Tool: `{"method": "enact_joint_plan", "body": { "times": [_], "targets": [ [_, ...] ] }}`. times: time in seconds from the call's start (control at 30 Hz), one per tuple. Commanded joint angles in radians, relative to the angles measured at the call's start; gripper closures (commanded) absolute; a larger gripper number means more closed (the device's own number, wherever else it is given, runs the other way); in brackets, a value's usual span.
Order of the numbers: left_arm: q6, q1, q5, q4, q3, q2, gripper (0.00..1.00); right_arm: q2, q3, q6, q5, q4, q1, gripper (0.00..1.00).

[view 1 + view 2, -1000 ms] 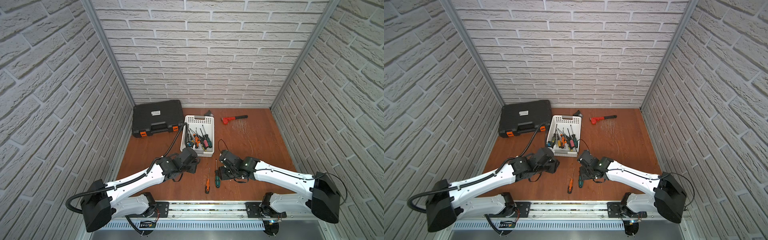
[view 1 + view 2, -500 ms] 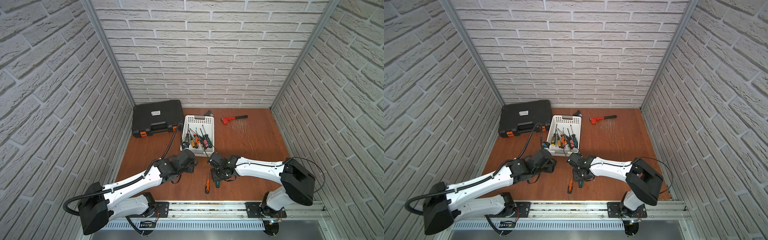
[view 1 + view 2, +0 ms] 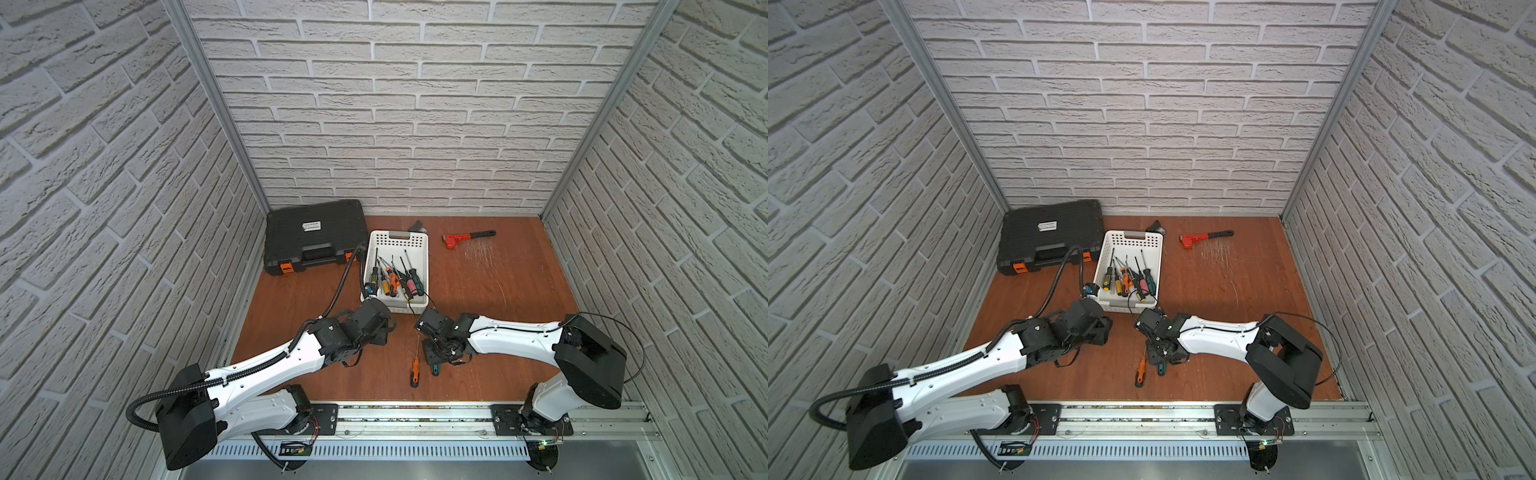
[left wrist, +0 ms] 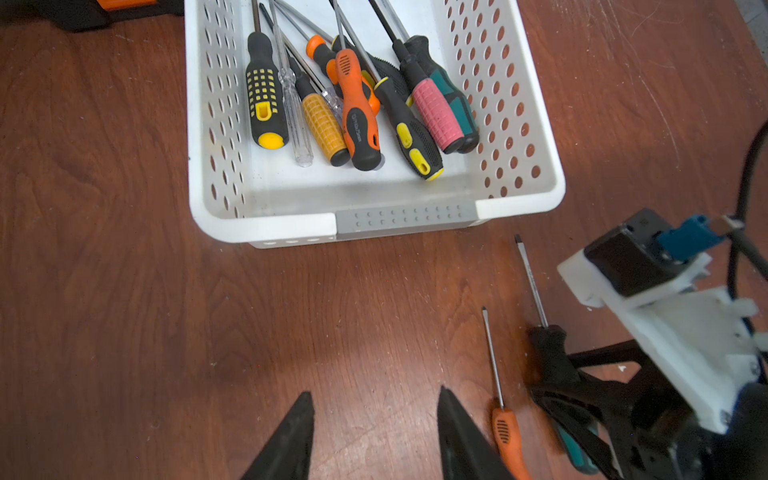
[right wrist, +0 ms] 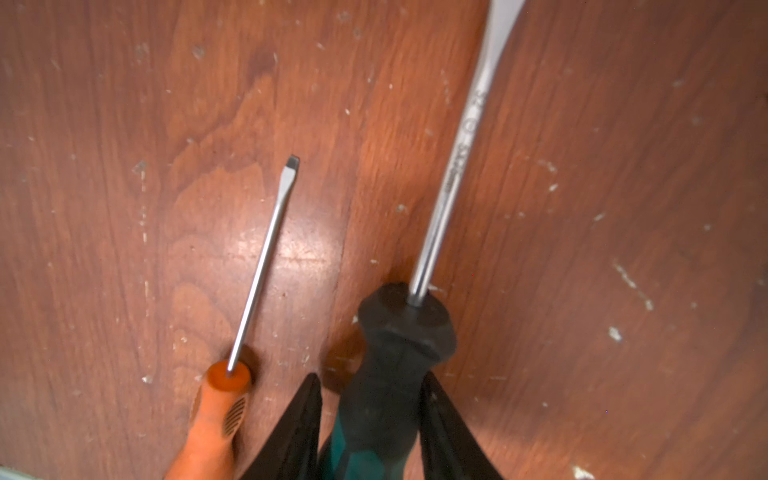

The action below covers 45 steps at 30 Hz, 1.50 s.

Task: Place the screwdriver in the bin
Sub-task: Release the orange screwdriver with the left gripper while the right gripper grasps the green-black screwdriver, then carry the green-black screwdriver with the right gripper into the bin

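A green-and-black screwdriver (image 5: 399, 332) lies on the wooden table in front of the bin, its handle between the jaws of my right gripper (image 5: 372, 380). The jaws have not yet closed on it. In both top views only its green end (image 3: 435, 370) (image 3: 1161, 369) shows under that gripper (image 3: 436, 357). An orange-handled screwdriver (image 5: 220, 411) (image 3: 414, 368) lies loose beside it. The white perforated bin (image 3: 397, 239) (image 4: 405, 216) holds several screwdrivers. My left gripper (image 4: 374, 399) hovers open and empty above bare table, just before the bin's near end.
A black tool case (image 3: 313, 237) with orange latches sits left of the bin at the back wall. A red wrench (image 3: 463, 239) lies at the back right. Brick walls enclose three sides, and the left arm's cable loops beside the bin.
My right gripper has swung left and toward the front edge onto the green-and-black screwdriver, and its jaws have narrowed around the handle. The left arm has barely shifted.
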Motion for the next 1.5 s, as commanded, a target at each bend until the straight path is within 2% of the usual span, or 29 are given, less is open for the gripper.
{"method": "enact_joint_plan", "body": {
  "times": [0.0,0.17,0.37,0.57,0.63,0.73,0.9,1.07,1.17,1.3,1.47],
  "targets": [
    [-0.011,-0.005,-0.025,0.008,0.015,0.006,0.51,0.011,-0.039,0.021,-0.003,0.026,0.009,0.65],
    [-0.013,-0.005,-0.041,-0.013,0.027,0.005,0.51,-0.021,-0.063,0.042,0.008,-0.003,0.005,0.94],
    [-0.023,-0.002,-0.079,-0.028,0.028,-0.006,0.51,-0.139,-0.092,0.057,0.033,-0.109,-0.035,0.95],
    [-0.04,0.008,-0.091,-0.011,0.019,-0.01,0.51,-0.316,-0.122,0.064,-0.006,-0.204,-0.153,0.95],
    [-0.039,0.014,-0.094,-0.013,0.013,-0.017,0.51,-0.368,-0.101,0.039,-0.006,-0.233,-0.194,0.95],
    [-0.054,0.023,-0.095,-0.006,-0.012,-0.039,0.51,-0.386,0.003,-0.05,0.061,-0.273,-0.238,0.95],
    [-0.09,0.039,-0.09,-0.016,-0.048,-0.086,0.51,-0.199,0.339,-0.266,0.089,-0.295,-0.288,0.95],
    [-0.114,0.048,-0.102,-0.073,-0.054,-0.134,0.51,0.041,0.653,-0.377,-0.012,-0.245,-0.3,0.95],
    [-0.133,0.051,-0.113,-0.095,-0.06,-0.165,0.51,0.179,0.805,-0.397,-0.079,-0.246,-0.302,0.95],
    [-0.153,0.059,-0.123,-0.083,-0.083,-0.196,0.51,0.302,0.879,-0.363,-0.174,-0.178,-0.302,0.95],
    [-0.128,0.076,-0.101,-0.067,-0.07,-0.175,0.51,0.392,0.875,-0.338,-0.186,-0.085,-0.3,0.95]
  ]
}}
